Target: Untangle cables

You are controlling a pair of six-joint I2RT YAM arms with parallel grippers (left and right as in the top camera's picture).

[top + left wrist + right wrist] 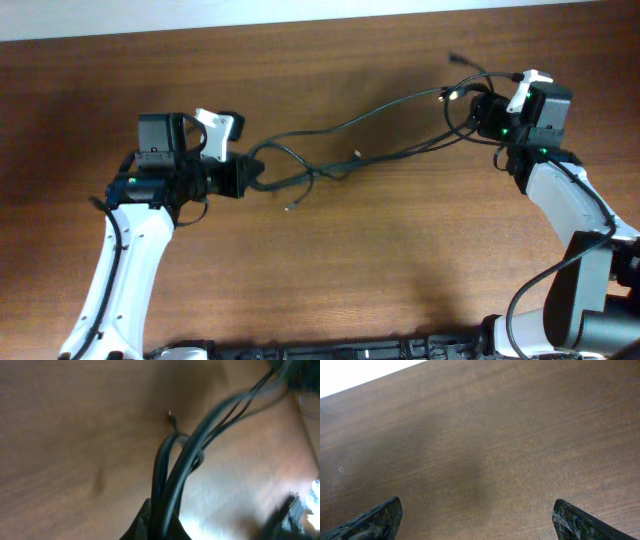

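Observation:
The thin black cables [340, 128] stretch in a loose tangle across the wooden table from left of middle to the upper right, with a knot [315, 172] near the middle. Small plug ends lie at the front [290, 207] and far right [452, 58]. My left gripper [250, 175] is shut on the cables' left end. In the left wrist view the strands [200, 435] rise from the jaws [160, 530] past a silver-tipped plug [171, 416]. My right gripper [472, 110] sits by the cables' right loops. It is wide open and empty [477, 510] in its wrist view, with only table between the fingers.
The brown wooden table [350, 270] carries nothing else. Its far edge [365, 382] shows in the right wrist view. Thicker black arm wires hang by the right arm [545, 280].

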